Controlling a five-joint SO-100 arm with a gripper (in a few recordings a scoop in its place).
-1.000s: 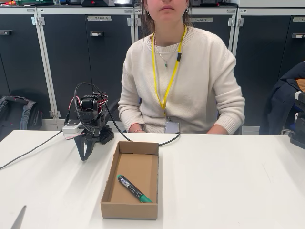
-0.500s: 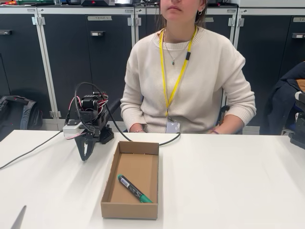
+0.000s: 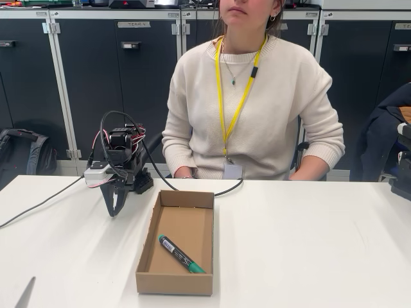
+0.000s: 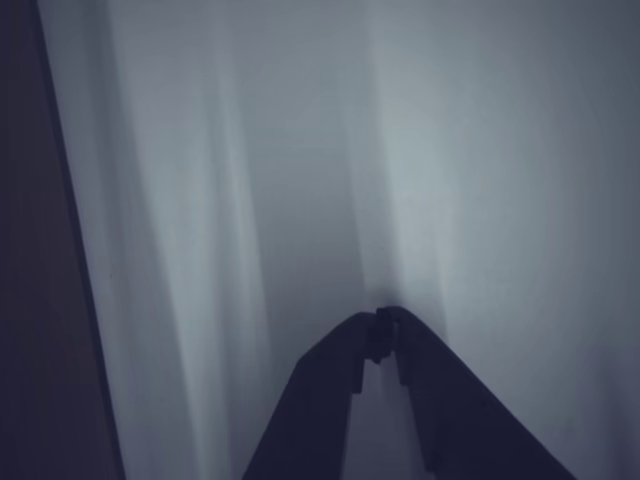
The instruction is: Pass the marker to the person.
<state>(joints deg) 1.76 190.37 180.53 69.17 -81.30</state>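
Dark cabinets [image 3: 96, 77] with small labels too blurred to read stand behind the white table [image 3: 308, 244] you face, where the person [image 3: 253, 102] sits wearing a yellow lanyard [image 3: 234, 102]. Your gripper [image 3: 114, 208] points down at the table, its fingertips [image 4: 385, 335] apparently touching. The marker [image 3: 182, 254], bearing a white barcode label, lies in the cardboard box [image 3: 154, 237] beside it.

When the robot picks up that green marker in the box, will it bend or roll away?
Probably not bend: the marker looks like a stiff, straight barrel. Being round, it may roll if nudged, though the cardboard box walls should stop it.
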